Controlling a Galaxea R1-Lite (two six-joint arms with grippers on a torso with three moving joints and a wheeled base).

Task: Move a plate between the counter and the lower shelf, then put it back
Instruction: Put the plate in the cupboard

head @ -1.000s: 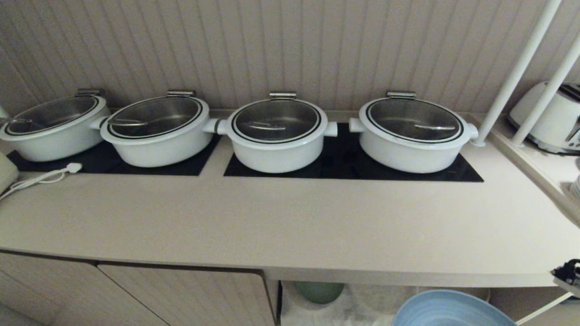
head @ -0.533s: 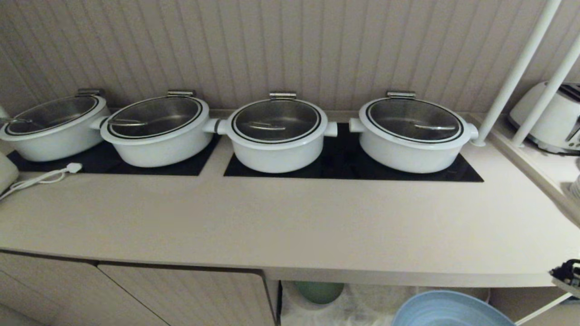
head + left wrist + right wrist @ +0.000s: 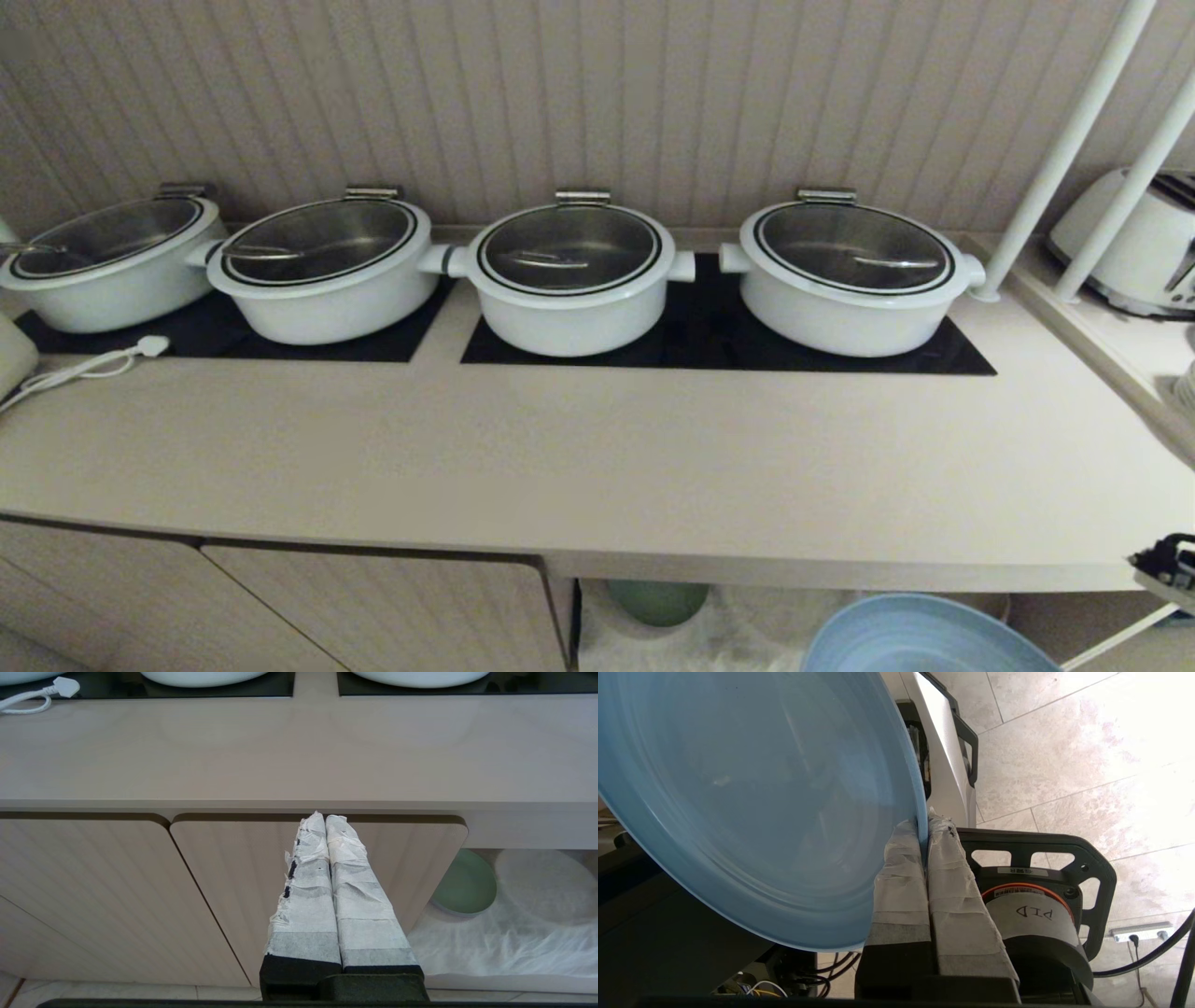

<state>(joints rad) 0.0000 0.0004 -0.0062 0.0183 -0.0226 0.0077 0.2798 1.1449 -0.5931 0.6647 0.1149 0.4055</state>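
Counter (image 3: 597,467): spanned mid-frame in head view, four white pots (image 3: 569,275) along its back
Lower shelf (image 3: 738,630): recess at bottom centre, green plate (image 3: 658,600) inside
Plate (image 3: 920,639): bottom right, below the counter edge, held tilted
Right gripper (image 3: 924,835): clenched on plate rim
Left gripper (image 3: 325,821): fingers pressed together, empty, before cabinet door (image 3: 224,882)

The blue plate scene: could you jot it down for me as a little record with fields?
plate: light blue plate, pinched at its rim, held tilted below the counter's front edge
right gripper: shut on the plate
left gripper: shut, empty, parked before a cabinet door
counter: carries four lidded white pots
lower shelf: white cloth, green plate on it
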